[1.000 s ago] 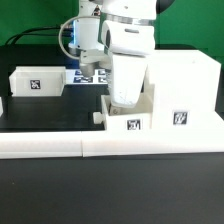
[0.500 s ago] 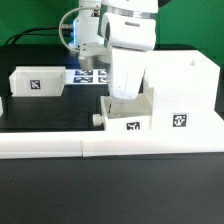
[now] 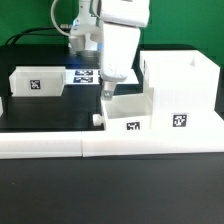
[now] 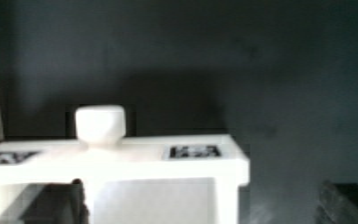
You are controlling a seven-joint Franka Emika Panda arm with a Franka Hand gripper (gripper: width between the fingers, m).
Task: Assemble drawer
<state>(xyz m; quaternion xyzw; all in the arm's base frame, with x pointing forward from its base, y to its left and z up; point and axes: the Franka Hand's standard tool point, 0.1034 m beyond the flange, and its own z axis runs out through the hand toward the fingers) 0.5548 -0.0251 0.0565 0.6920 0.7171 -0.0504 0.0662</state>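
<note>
The tall white box casing point(image 3: 180, 88) stands at the exterior view's right, with a tag on its front. A small white tray point(image 3: 127, 112) with a knob point(image 3: 98, 120) sits against the casing's left side. In the wrist view this tray point(image 4: 149, 175) and its knob point(image 4: 99, 125) lie below me. My gripper point(image 3: 108, 90) hangs just above the tray's left end, open and empty. In the wrist view my gripper point(image 4: 202, 200) has dark fingers point(image 4: 60, 200) set wide apart. A second tagged tray point(image 3: 35, 82) sits at the far left.
The long low white L-shaped bar point(image 3: 110, 147) runs across the middle of the black table. The marker board point(image 3: 86, 74) lies behind my gripper. A partial white piece point(image 3: 3, 108) sits at the left edge.
My gripper has lifted off the tray by the casing and moved up and to the exterior view's left. The tray stays where it was.
</note>
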